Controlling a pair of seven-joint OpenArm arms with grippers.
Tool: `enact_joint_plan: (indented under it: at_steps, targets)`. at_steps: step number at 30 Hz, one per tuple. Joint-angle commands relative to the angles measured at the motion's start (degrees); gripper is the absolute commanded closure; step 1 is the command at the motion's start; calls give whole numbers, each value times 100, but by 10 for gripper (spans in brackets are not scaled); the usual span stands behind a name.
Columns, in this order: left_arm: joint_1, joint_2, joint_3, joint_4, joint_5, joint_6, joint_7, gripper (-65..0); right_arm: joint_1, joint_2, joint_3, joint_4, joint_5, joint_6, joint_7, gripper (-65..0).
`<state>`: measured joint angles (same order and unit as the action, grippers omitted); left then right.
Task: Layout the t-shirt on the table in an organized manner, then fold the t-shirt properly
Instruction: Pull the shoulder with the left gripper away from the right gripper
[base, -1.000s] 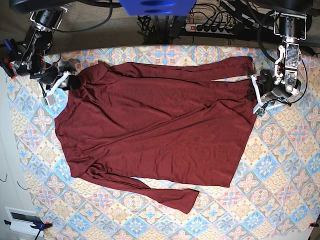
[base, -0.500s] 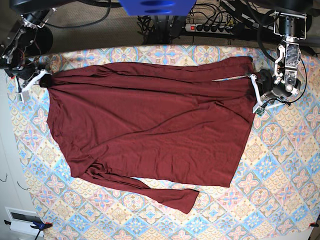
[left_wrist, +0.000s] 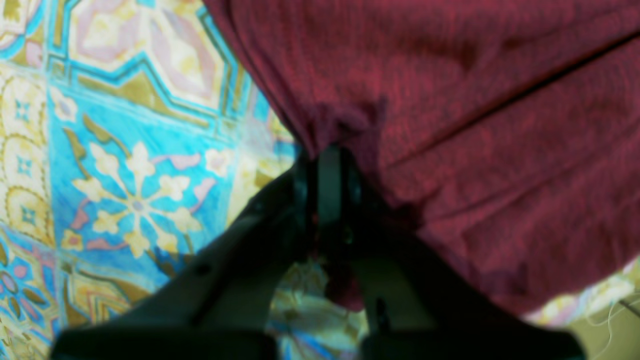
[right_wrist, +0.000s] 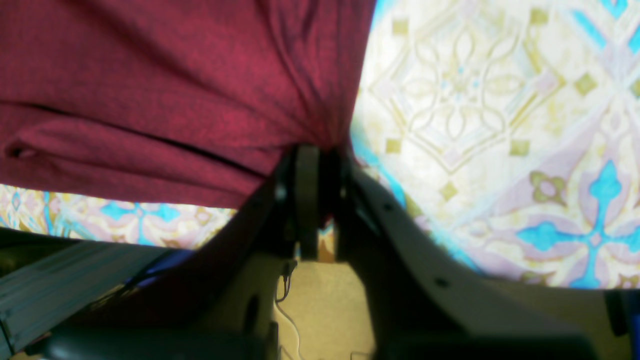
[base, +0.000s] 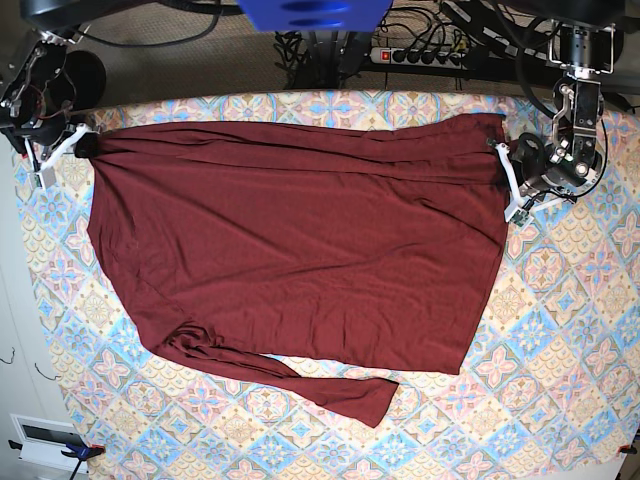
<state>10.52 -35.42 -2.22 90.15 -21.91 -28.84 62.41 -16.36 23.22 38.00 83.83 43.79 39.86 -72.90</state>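
Holding the t-shirt (base: 300, 250) stretched across the far half of the table (base: 560, 330), I have both end effectors clamped on fabric. My left end effector (base: 512, 165) is closed on the garment's far right corner; the wrist view shows the jaws pinched together with maroon cloth bunched at their tips. My right end effector (base: 80, 148) is closed on the far left corner, with the cloth gathered into its jaws in the same way.

Progress, as I judge it: the layout step is partly done. The far edge runs nearly straight between my two grips and the body lies mostly flat. One sleeve (base: 290, 375) trails along the near edge toward the middle, and a second layer lies folded along the far edge. Folding has not started.

Edges and clearance: the far edge of the garment sits close to the far table edge, beyond which cables and a power strip (base: 420, 55) lie. Only my right grip is near one of the table's side limits. Open patterned surface remains on the near side and near right.
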Motion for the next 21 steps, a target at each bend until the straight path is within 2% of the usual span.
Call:
enact_joint_plan:
  at_steps: [1,5,7,11,14,16,18,21]
  targets:
    - [-46,-155,-29,80,7,5,14,0,40,161,55,78,65,14,86,-9]
    - [-46,-181,-73,80,-2,5,31,0,40,161,55,87,65,14,86,-9]
    - [-37,-190,-134,80,-2,5,49,-34,40,161,55,87,65,14,86,-9]
    - [121,-181,-547,88,-11,5,49,-145,40,161,46,87,65,14,86,-10]
    - [121,-190,-547,88,-81,5,102,-267,32,152,46,87,65,14,86,-10]
    - [121,-190,-556,88,-160,5,269,-327,32,152,46,87,65,14,86,-10]
    - [112,-199,-574,124,-336,5,418,-356,32,152,46,87,65,14,86,-10]
    - [350,-278,-899,449,-811,5,638,-355,32,152,46,87,65,14,86,-10]
